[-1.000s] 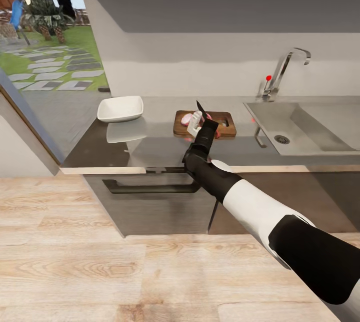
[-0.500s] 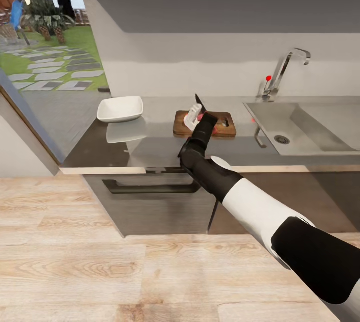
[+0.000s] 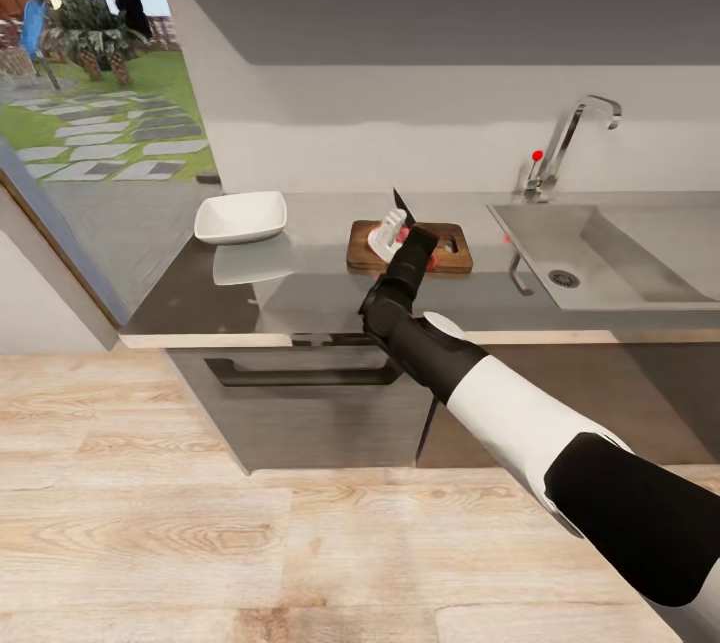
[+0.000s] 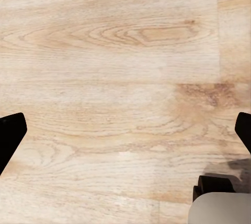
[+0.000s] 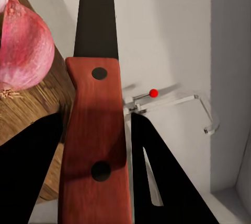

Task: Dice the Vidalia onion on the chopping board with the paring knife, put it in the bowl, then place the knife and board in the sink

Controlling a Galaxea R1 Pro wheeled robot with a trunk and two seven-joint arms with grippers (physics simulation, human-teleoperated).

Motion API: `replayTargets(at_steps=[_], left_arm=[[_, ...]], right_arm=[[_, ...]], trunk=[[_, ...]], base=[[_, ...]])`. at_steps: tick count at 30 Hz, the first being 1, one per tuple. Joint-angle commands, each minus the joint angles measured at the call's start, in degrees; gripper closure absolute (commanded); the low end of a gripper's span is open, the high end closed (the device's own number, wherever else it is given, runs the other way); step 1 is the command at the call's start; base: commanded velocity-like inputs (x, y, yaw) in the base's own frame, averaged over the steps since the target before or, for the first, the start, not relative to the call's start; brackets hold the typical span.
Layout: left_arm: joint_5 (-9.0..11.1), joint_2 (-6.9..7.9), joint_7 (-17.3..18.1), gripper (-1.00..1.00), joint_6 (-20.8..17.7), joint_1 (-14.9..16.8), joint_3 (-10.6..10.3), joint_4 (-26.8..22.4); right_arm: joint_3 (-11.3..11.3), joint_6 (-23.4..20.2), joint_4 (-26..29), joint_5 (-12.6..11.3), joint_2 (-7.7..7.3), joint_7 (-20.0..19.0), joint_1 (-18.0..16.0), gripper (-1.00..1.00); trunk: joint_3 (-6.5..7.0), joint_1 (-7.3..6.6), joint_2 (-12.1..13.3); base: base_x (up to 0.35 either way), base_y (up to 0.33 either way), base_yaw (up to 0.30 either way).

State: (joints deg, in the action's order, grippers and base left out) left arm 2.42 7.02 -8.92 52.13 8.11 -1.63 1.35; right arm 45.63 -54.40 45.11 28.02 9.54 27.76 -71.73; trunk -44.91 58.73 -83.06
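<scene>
Right gripper clamped on paring knife, blade raised off chopping board, presumably between cuts. Vidalia onion on board just beside blade. Bowl well apart on countertop. Left gripper spread wide over floor.

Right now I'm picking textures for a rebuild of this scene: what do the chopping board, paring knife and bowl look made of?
Chopping board: brown wood, visible grain, matte. Paring knife: reddish handle, seemingly wood with two dark rivets; flat dark blade, presumably metal. Bowl: smooth plain white, likely ceramic or plastic.
</scene>
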Motion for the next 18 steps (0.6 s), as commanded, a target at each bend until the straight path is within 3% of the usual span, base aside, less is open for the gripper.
replayTargets(at_steps=[1,18], left_arm=[[0.2,0.00,0.0,-1.00,0.3,0.1,-0.2,0.1],[0.2,-0.03,0.0,-1.00,0.3,0.1,-0.2,0.1]], right_arm=[[0.2,-0.3,-0.2,-0.3,-0.06,0.3,-0.1,1.00],[0.2,-0.2,-1.8,-0.3,0.13,0.2,-0.1,1.00]], trunk=[[-0.04,0.00,0.0],[-0.04,0.00,0.0]], base=[[0.000,0.000,0.000],[0.000,0.000,0.000]])
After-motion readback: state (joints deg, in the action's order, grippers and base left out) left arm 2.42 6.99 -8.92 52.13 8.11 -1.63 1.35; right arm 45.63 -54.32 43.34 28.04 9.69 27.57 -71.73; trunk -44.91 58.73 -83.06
